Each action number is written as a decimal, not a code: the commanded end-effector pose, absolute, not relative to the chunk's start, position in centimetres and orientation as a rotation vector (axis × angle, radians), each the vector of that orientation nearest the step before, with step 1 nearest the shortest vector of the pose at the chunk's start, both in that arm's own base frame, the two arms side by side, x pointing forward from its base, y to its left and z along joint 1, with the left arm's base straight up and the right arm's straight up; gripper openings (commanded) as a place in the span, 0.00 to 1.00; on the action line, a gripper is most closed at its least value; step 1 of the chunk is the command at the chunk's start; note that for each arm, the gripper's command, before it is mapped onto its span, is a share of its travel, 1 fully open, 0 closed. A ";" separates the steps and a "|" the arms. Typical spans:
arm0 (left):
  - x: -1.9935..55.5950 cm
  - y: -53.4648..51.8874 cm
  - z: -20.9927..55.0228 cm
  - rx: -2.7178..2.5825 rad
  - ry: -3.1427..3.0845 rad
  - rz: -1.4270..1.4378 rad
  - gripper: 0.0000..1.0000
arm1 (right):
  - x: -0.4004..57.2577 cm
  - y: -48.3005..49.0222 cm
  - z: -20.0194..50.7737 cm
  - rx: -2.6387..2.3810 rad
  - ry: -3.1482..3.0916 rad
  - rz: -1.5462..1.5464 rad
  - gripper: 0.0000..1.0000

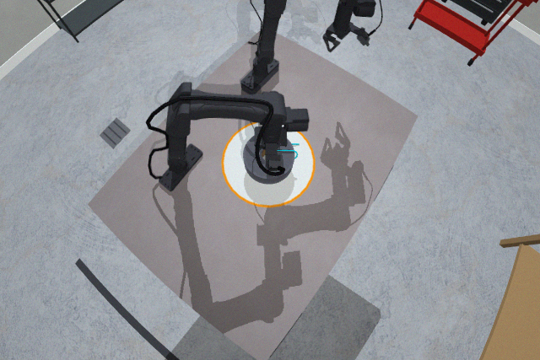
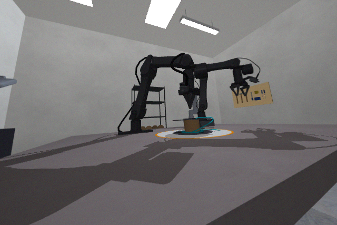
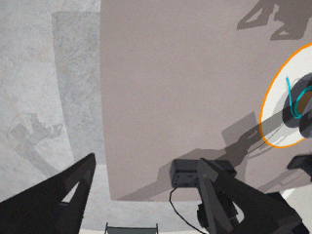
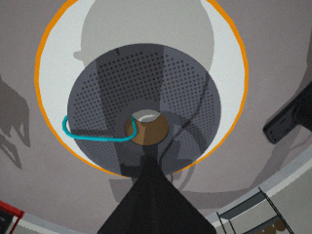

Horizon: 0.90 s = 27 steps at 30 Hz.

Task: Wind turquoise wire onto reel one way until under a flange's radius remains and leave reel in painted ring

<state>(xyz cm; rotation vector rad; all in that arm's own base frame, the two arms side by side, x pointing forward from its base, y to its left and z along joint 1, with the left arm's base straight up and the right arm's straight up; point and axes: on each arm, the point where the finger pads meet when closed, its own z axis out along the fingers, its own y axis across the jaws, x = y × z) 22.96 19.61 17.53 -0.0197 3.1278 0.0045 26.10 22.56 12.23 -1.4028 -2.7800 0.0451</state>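
Observation:
The reel [image 1: 250,162] [image 2: 191,125] [image 3: 292,117] [image 4: 146,73] lies flat within the orange painted ring [image 1: 223,163] [image 4: 36,73] [image 3: 261,112]. The turquoise wire [image 1: 285,150] [image 2: 212,120] [image 3: 289,93] [image 4: 102,139] runs from the core hole over the upper flange, bends beyond its edge and passes below. The exterior view shows wire low around the brown core and a loose tail to the right. My right gripper [image 2: 190,107] [image 4: 149,161] is shut, with nothing seen in it, above the reel. Its tips are hidden in the top view. My left gripper [image 1: 327,44] [image 2: 240,95] [image 3: 148,161] is open and empty, high and away from the reel.
Both arms stand on the brownish table [image 1: 370,129] [image 2: 108,189]. Their bases are along one side, and the right arm reaches over the ring. A red cart [image 1: 453,27], a shelf [image 1: 94,9] and a tan panel [image 1: 515,303] stand off the table.

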 end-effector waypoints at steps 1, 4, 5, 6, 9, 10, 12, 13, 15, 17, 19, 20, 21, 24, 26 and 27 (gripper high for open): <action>23.5 19.7 19.3 -0.012 3.084 0.072 1.00 | 26.9 22.9 13.4 -1.739 -2.616 0.000 0.00; 23.5 19.7 19.3 -0.012 3.084 0.072 1.00 | 26.9 22.9 13.4 -1.805 -2.571 0.000 0.00; 23.5 19.7 19.3 -0.012 3.084 0.072 1.00 | 26.9 22.9 13.4 -1.805 -2.571 0.000 0.00; 23.5 19.7 19.3 -0.012 3.084 0.072 1.00 | 26.9 22.9 13.4 -1.831 -2.553 0.000 0.00; 23.5 19.7 19.3 -0.012 3.084 0.072 1.00 | 26.9 22.9 13.4 -1.881 -2.517 0.000 0.00; 23.5 19.7 19.3 -0.012 3.084 0.072 1.00 | 26.9 22.9 13.4 -1.889 -2.510 0.000 0.00; 23.5 19.7 19.3 -0.012 3.084 0.072 1.00 | 26.9 22.9 13.4 -1.898 -2.504 0.000 0.00; 23.5 19.7 19.3 -0.012 3.084 0.072 1.00 | 26.9 22.9 13.4 -1.899 -2.503 0.000 0.00; 23.5 19.7 19.3 -0.012 3.084 0.072 1.00 | 26.9 22.9 13.4 -1.899 -2.503 0.000 0.00; 23.5 19.7 19.3 -0.012 3.084 0.072 1.00 | 26.9 22.9 13.4 -1.899 -2.503 0.000 0.00; 23.5 19.7 19.3 -0.012 3.084 0.072 1.00 | 26.9 22.9 13.3 -1.899 -2.503 0.000 0.00; 23.5 19.7 19.3 -0.012 3.084 0.072 1.00 | 26.9 22.9 13.2 -1.899 -2.503 0.000 0.00; 23.5 19.7 19.3 -0.012 3.084 0.072 1.00 | 26.9 22.9 13.2 -1.899 -2.503 0.000 0.00; 23.5 19.7 19.3 -0.012 3.084 0.072 1.00 | 26.9 22.9 13.0 -1.899 -2.503 0.000 0.00; 23.5 19.7 19.3 -0.012 3.084 0.072 1.00 | 26.9 22.9 12.6 -1.899 -2.503 0.000 0.00; 23.5 19.7 19.3 -0.012 3.084 0.072 1.00 | 26.9 22.9 12.3 -1.899 -2.503 0.000 0.00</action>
